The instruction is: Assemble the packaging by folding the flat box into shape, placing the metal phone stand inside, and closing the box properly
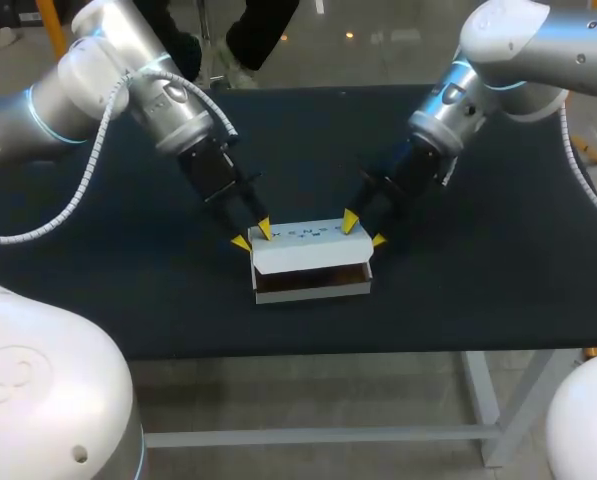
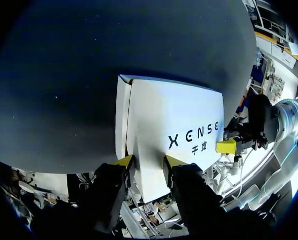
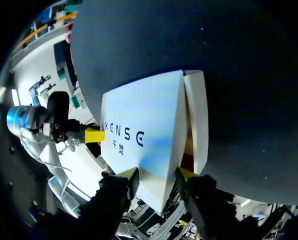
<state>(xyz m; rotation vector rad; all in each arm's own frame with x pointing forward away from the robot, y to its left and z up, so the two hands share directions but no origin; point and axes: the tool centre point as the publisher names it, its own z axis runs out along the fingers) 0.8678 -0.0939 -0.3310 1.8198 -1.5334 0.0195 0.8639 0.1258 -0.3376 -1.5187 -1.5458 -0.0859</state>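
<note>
Two tools are on the box, one at each end. My left tool pinches the lid at its far left corner. Its tips stand a little apart and white card fills the space between them. My right tool pinches the far right corner in the same way. The box sits at the middle of the desk. Its lid is down but not shut, and along the near side a dark gap shows between the lid's front edge and the bottom of the box. I cannot see far enough into that gap to tell whether the stand is inside.

I judge this to be the closing step, and several things could spoil it. If one tool presses down ahead of the other, the lid may twist and its front flap land outside the wall instead of tucking in. Both grips are only on corners, so a hard squeeze could crease the card. A weak squeeze could let a corner slip out and the lid spring up. The box is light and nothing pins it down, so a sideways pull from either arm could drag or tip it. If the stand is inside and rides high, it may block the lid and buckle it.
</note>
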